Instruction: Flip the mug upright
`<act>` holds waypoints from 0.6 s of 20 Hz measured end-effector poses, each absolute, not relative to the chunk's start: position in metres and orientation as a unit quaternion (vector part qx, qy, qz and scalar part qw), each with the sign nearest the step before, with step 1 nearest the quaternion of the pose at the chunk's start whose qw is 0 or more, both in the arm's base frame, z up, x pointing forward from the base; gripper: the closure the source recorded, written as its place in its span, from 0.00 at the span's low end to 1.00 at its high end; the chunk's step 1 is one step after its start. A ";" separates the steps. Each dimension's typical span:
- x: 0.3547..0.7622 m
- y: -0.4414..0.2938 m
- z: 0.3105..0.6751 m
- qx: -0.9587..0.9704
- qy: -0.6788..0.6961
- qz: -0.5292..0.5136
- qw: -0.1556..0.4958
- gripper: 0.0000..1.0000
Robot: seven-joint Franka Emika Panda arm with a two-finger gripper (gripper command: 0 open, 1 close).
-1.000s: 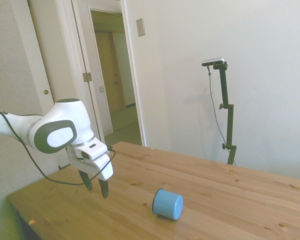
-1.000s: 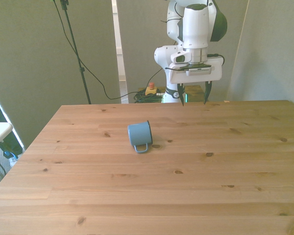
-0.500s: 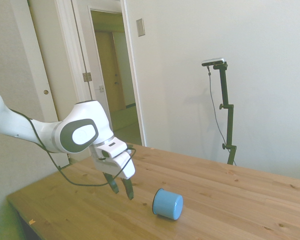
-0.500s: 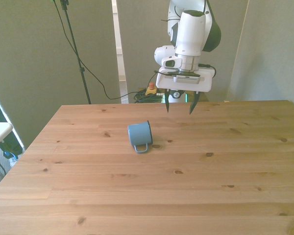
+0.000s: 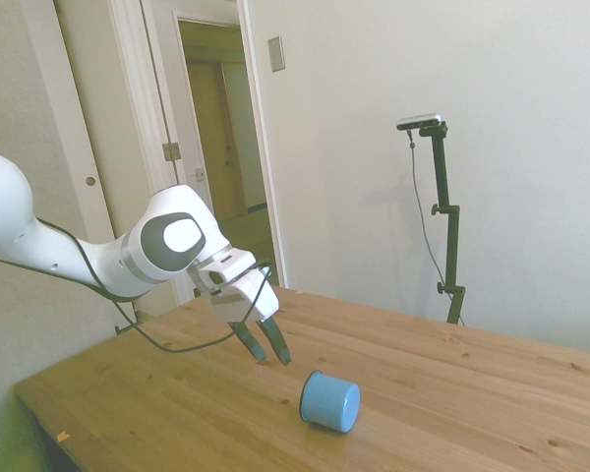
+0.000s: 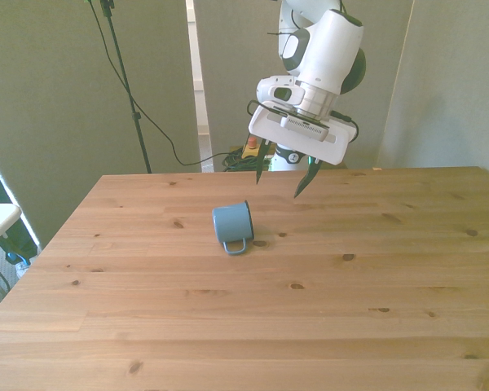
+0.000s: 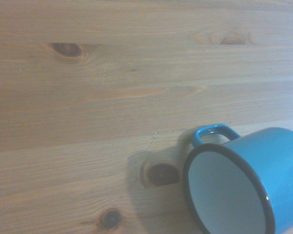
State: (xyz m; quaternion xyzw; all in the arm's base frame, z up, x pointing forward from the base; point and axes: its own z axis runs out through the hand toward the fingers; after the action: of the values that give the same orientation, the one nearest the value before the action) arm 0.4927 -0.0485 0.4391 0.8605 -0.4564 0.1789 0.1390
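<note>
The light-blue mug (image 6: 233,225) lies on its side on the wooden table (image 6: 310,326), its dark-rimmed mouth toward the front view's right and its handle toward the camera. From the side, the mug (image 5: 330,401) shows its closed base. Close up, the mug (image 7: 244,185) shows its white inside and its handle. My gripper (image 6: 279,183) hangs open and tilted above the table, behind the mug and a little to the front view's right of it, touching nothing. In the side view the gripper (image 5: 264,344) is up and left of the mug.
A doorway with an open white door (image 5: 221,147) lies behind the table (image 5: 452,393) in the side view. Cables (image 6: 159,130) hang behind the table's far edge in the front view.
The arm has swung the gripper toward the mug, to the front view's left, and tilted it. The mug has not moved. The fingers stay open.
</note>
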 end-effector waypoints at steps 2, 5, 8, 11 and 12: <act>0.494 -0.046 0.434 0.862 -0.444 0.187 0.159 0.00; 0.496 -0.045 0.426 0.854 -0.439 0.203 0.191 0.00; 0.497 -0.048 0.418 0.844 -0.441 0.217 0.216 0.00; 0.497 -0.052 0.409 0.836 -0.443 0.224 0.234 0.00; 0.497 -0.055 0.407 0.834 -0.444 0.226 0.239 0.00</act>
State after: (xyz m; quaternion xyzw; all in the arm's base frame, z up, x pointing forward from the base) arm 0.4974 -0.0548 0.4067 0.8337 -0.4439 0.2255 0.2389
